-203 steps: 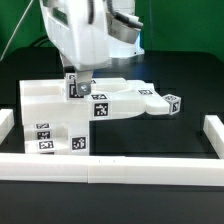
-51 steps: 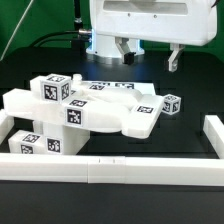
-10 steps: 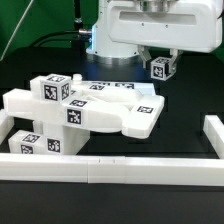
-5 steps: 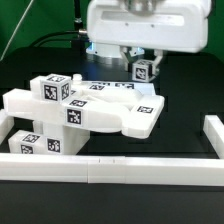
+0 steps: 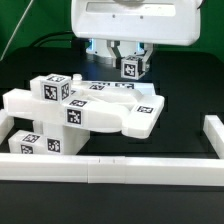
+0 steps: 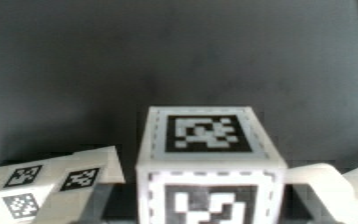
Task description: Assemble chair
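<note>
The chair's white parts lie joined at the exterior view's left: a flat panel with tags resting on blocky pieces and tagged blocks. My gripper is shut on a small white tagged cube and holds it in the air just above the far right part of the panel. In the wrist view the cube fills the lower middle, gripped between the fingers, with black table behind it. A tagged white part shows beside it.
Long plain white border rails run along the front and at the exterior view's right. The white robot housing hangs over the back of the scene. The table is black.
The gripper has carried the cube toward the exterior view's left, from right of the panel to above its far right part. Earlier the cube lay on the table beside the panel.
</note>
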{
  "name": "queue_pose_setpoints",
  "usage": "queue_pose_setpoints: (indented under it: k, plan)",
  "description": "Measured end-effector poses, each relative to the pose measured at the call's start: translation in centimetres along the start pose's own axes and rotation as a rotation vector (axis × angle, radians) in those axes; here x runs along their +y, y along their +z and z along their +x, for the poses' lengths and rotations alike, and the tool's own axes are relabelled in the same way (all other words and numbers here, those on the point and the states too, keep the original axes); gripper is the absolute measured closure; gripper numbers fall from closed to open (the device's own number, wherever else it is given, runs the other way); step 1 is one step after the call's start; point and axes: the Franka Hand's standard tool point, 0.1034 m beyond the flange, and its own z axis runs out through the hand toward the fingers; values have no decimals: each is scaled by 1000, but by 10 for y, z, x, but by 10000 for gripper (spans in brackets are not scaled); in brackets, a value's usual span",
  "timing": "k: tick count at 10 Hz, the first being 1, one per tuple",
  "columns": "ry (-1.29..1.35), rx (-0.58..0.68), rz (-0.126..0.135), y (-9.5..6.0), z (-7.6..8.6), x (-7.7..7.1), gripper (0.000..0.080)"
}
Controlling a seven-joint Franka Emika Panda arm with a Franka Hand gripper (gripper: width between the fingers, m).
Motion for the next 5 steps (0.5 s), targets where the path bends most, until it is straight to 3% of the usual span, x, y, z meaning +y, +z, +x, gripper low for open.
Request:
queue_pose_setpoints:
  k: [1,4,5]
  plan:
    - [1,1,0,0,1,2,514]
    - [-101,14,13,-21,41,41,514]
    - [-93,16,13,-22,44,45,514]
